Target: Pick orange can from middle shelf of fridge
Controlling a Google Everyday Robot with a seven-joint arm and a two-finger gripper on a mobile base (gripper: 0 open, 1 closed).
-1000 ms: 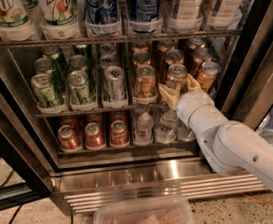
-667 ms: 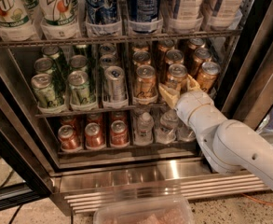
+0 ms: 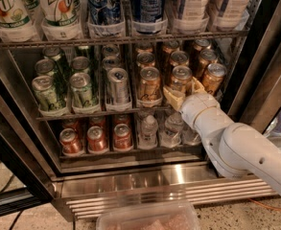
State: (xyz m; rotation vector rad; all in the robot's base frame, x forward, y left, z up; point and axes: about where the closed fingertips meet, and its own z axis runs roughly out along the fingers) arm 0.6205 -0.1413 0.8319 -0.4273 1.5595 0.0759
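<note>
Orange can (image 3: 181, 76): front of the centre row among three rows of copper-orange cans, nine counted, on the right half of the middle shelf (image 3: 97, 113) of the fridge (image 3: 145, 178). Body shiny copper with dark script lettering. Top silver and round. Stands upright in a clear plastic tray on the thin wire rack.

Gripper (image 3: 184, 91) sits at this can's lower front. Its cream fingers (image 3: 172, 98) are closing, one on each side of the can. Whether they touch it cannot be told. White arm (image 3: 240, 152), smooth and rounded, runs down and to the right of the can.

Left of the orange can:
- silver cans (image 3: 117, 83), three in one row
- further left, green-and-white cans (image 3: 82, 87), six seen in two rows

Above it, six plastic bottles:
- two 7UP bottles (image 3: 58, 8)
- two blue bottles (image 3: 104, 6)
- two pale bottles (image 3: 190, 4)

Below it:
- three clear water bottles (image 3: 148, 128)
- down and left, red cans (image 3: 97, 139), three in front, more dim behind
- far below, ribbed brushed-steel base grille (image 3: 169, 195)
- lower still, a clear plastic tub (image 3: 149, 219)
</note>
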